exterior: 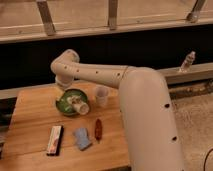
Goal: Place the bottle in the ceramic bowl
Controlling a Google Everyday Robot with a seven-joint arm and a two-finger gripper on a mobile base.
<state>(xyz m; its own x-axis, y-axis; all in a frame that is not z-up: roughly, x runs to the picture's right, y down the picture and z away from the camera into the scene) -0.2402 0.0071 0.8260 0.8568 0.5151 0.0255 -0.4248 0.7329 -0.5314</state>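
- Nearest the camera, on the front of the wooden surface (30, 125), lie three bystanders: a flat red-and-white packet (54, 139), a small blue object (82, 138) and a reddish-brown oblong item (98, 128).
- Behind them sits the ceramic bowl (65, 104), green with a darker rim, and the bottle (79, 104) lies across its right side, pale body over the bowl and one end reaching out over the rim toward the right.
- Its long axis seems to run roughly left to right, tipped slightly; which end carries the cap I cannot tell.
- Just beside the bowl on the right stands a translucent plastic cup (101, 95), close enough to be knocked.
- The gripper (63, 88) comes down from the bent arm directly above the bowl, so the bottle lies right at or just under the fingers, not off to one side.
- Whether the fingers are spread or pinching the bottle I cannot tell.
- My guess is that the placing is at its end: what matters next is a straight lift clear of the bottle.
- Farthest back, a clear bottle (188, 62) stands on the ledge at right.
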